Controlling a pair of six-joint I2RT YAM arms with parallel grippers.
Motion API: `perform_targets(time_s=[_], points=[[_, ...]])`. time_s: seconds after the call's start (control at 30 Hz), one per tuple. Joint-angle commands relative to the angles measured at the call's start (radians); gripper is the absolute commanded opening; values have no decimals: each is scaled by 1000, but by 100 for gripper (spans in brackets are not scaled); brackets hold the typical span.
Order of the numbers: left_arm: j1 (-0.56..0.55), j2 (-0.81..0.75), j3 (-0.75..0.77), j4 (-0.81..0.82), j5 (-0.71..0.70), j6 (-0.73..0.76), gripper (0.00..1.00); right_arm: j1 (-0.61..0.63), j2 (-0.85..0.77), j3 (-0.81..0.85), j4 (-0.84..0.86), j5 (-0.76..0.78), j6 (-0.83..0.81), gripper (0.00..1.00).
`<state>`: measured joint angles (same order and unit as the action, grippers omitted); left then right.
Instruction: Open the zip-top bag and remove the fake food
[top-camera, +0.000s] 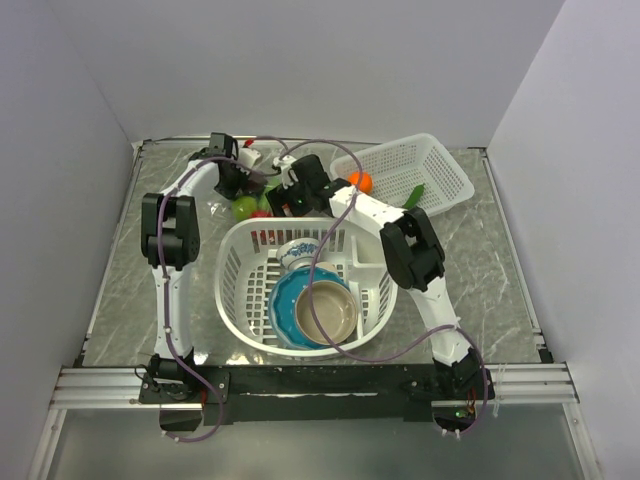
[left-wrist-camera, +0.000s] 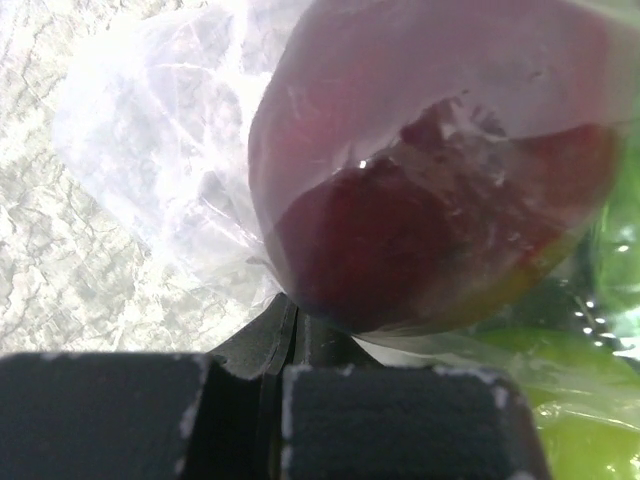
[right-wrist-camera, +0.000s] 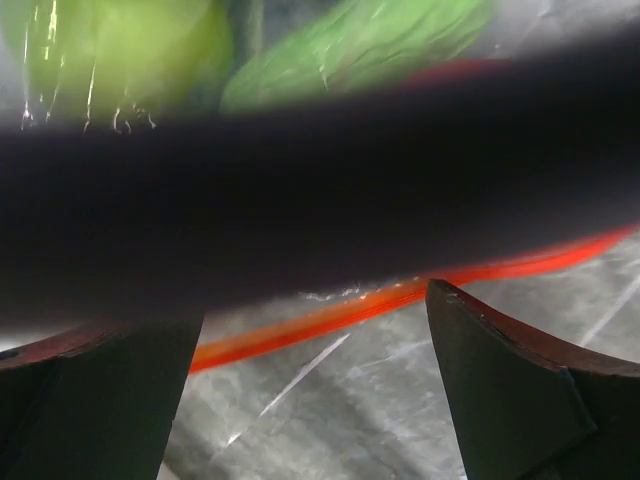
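Observation:
The zip-top bag lies at the back of the table, between the two grippers. Through its film I see a dark maroon fruit and green pieces. My left gripper is shut on a fold of the bag's film; it shows in the top view. My right gripper is open, and the bag's red-orange zip strip runs across the gap between its fingers, just above the table. Green food shows behind. A dark blurred bar hides the middle of that view.
A white laundry-style basket holding ceramic bowls stands in front of the grippers. A white mesh tray sits at the back right, with an orange fruit and a green piece at its near edge. A green fruit lies by the basket.

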<state>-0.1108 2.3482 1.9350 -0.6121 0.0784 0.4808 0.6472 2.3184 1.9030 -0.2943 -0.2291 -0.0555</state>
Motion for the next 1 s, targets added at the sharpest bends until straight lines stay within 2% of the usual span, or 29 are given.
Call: perform_targets(time_s=[0.0,0.23,0.37,0.53,0.67,0.7,0.8,0.97], points=[[7,52,-4,-49,23,-31,1,12,-22,45,-72,-105,-56,96],[3,69,33,-64,30,-44,1,55,56,135,-141,-179,-107,99],[-10,74,36,-66,27,-48,1,88,111,225,-193,-162,-132,100],[-35,77,25,-67,29,-51,1,94,113,252,-134,-144,-70,100],[-27,25,44,-118,79,-53,1,85,-20,90,36,-3,-49,99],[-26,8,56,-126,83,-57,1,75,-54,2,73,19,-37,99],[-24,-52,169,-193,115,-80,1,39,-206,-160,197,92,8,100],[-27,-115,240,-278,170,-103,1,-12,-303,-326,317,123,52,100]])
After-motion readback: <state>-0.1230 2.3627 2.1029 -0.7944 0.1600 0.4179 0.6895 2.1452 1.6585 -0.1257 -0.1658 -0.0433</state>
